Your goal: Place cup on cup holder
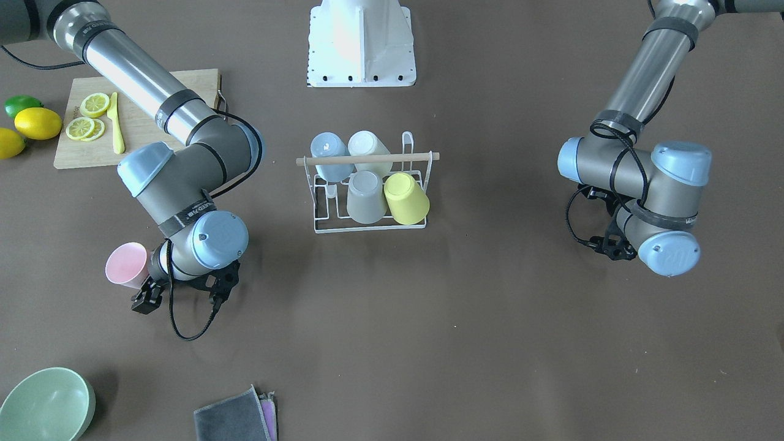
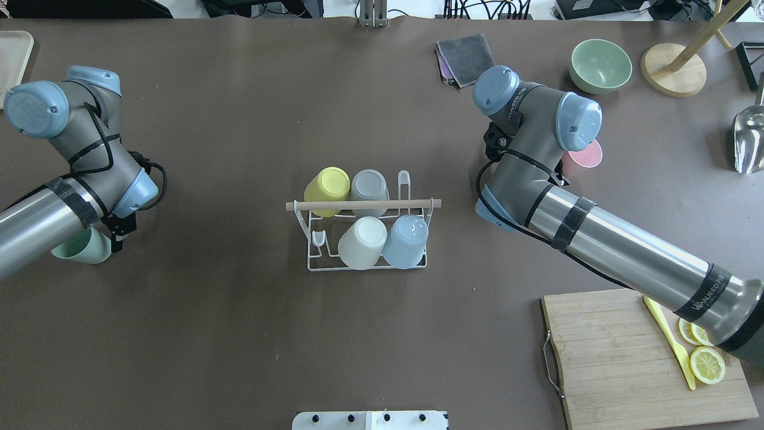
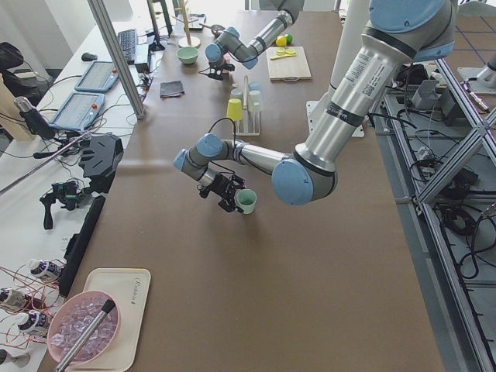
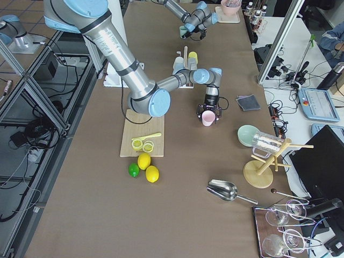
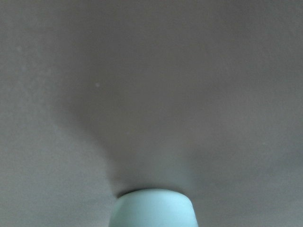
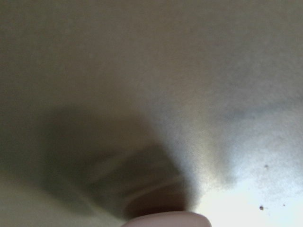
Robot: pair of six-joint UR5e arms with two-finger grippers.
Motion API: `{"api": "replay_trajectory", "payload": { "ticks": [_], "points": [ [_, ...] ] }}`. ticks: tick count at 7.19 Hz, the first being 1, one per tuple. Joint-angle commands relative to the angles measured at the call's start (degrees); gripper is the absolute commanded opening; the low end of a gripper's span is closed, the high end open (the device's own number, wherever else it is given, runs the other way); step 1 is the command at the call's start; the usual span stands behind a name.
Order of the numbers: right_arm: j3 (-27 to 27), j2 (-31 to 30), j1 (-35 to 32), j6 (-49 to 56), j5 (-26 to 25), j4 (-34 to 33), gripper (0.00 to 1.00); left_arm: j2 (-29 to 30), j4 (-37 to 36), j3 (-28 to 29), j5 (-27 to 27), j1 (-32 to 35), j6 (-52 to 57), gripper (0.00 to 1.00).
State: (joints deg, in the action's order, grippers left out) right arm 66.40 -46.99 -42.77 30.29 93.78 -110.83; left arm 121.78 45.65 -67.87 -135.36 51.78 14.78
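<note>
Two cups are not yet held, and both grippers are open: the left gripper point(image 3: 229, 194) at a green cup point(image 2: 80, 246) by the left edge, the right gripper point(image 4: 208, 114) at a pink cup point(image 1: 126, 264). Mid-desk, the cup holder point(image 2: 364, 237) carries four cups; open table surrounds it.

One legible marking: black bands on the right arm point(image 2: 627, 257) carry white lettering reading approximately "WANJEED.HK", seen near the shoulder end in the overhead view and partly on its wrist band point(image 1: 195, 213) in the front view. No other text is readable.
</note>
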Motion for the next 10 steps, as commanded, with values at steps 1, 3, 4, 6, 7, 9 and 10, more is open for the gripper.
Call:
{"api": "replay_trajectory", "payload": {
  "ticks": [1,3,4,6,7,9,10],
  "points": [
    [0.1,-0.3,-0.1,0.0,0.0,-0.1,0.99,0.0,0.0,-0.1,2.0,-0.4,0.2,0.98],
    [0.5,-0.7,-0.2,0.0,0.0,-0.1,0.99,0.0,0.2,0.1,2.2,-0.4,0.1,0.98],
    [0.6,-0.8,-0.2,0.0,-0.1,-0.1,0.99,0.0,0.4,0.2,2.2,-0.5,0.2,0.98],
    [1.1,-1.0,0.0,-0.4,-0.1,-0.4,0.76,0.0,0.4,0.2,2.4,-0.9,0.2,0.98],
    [1.4,-1.1,0.1,-0.8,-1.4,-0.7,0.55,0.0,0.4,0.2,2.4,-0.9,0.2,0.98],
    [1.6,-1.0,0.3,-0.9,-2.1,-2.3,0.00,-0.1,0.3,0.2,2.6,-0.9,0.2,0.98],
    [2.1,-1.2,0.4,-0.8,-2.1,-2.4,0.00,-0.1,0.3,0.2,2.6,-1.1,0.2,0.98]
  ]
}}
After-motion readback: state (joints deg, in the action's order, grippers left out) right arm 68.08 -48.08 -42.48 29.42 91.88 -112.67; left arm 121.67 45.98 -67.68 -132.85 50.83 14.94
